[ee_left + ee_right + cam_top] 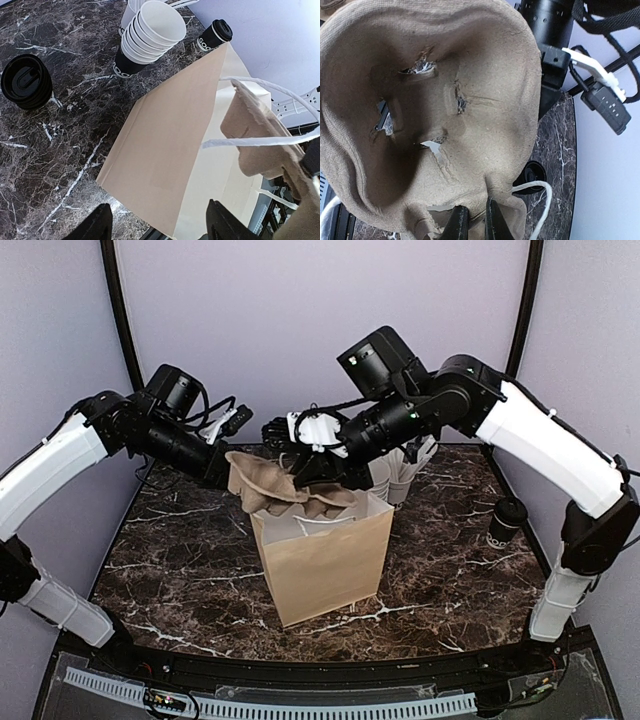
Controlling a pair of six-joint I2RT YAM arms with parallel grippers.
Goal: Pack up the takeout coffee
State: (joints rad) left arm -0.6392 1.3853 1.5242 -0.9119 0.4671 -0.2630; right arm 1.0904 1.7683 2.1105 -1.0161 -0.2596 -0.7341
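Pinching the lower edge of a brown pulp cup carrier [435,100], the right gripper [475,223] has its two dark fingers nearly together, with the thin rim caught between them. In the right wrist view the carrier fills most of the frame, its hollow side toward the camera. The left gripper [159,216] stands with its fingers spread wide at the bottom of its wrist view and grasps nothing; a brown paper bag [325,560] lies beyond the gap.

In the top view the one bag stands upright at the centre of the dark marble table [180,570], mouth open. The one carrier sits tilted across the mouth, partly above the rim.

One takeout coffee [507,522] stands at the right edge of the table, middle right of the top view, well apart from the bag and from both grippers. It is upright, long axis vertical, black lid up. In the left wrist view it peeks over the bag's top corner at upper right.

One pile of lidless white cups [150,30] with a black one at the bottom stands at the upper centre of that view, perhaps six or seven deep; the rims are too close to count surely. One stack of black lids [26,82] sits at centre left.
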